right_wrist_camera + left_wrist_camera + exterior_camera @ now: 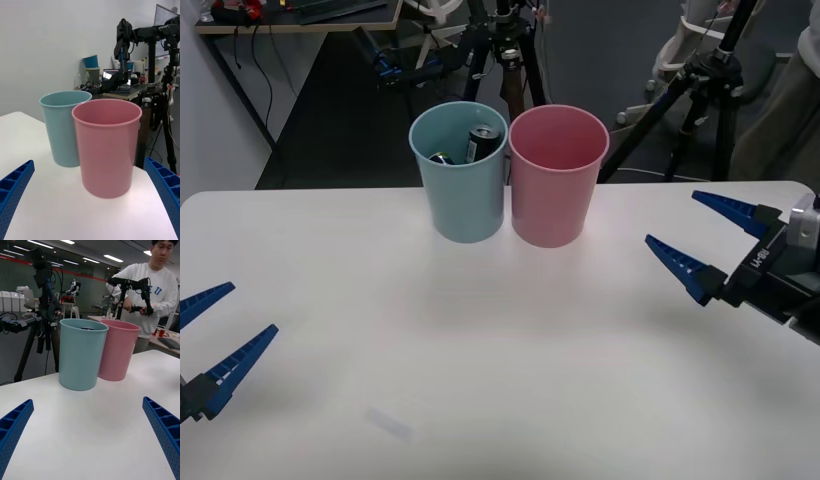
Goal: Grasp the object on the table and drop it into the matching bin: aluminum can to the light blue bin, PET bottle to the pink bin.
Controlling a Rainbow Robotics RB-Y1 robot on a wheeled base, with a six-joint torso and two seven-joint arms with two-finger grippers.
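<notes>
The right gripper (710, 243) hovers above the right edge of the table (500, 380) with its two blue ribbed fingers spread wide apart and nothing between them; the left gripper (220, 335) hovers above the table's left edge, likewise spread and holding nothing. The aluminum can (483, 141) stands inside the light blue bin (460, 185), its silver top tilted toward the camera and most of its dark body hidden below the rolled rim. Beside it in the same bin a second dark can (441, 158) peeks out, with a yellow-green speck on it, too much covered to make out further. So two cans are counted, both in the blue bin, and no writing on either can be read. There are two bins: the pink bin (558, 175) stands just beside the blue one, to the robot's right, their sides touching or nearly so; its visible inside looks bare. From the right wrist view the bins' walls hide whatever lies inside. White lettering on the right gripper's black body is too small to read.
</notes>
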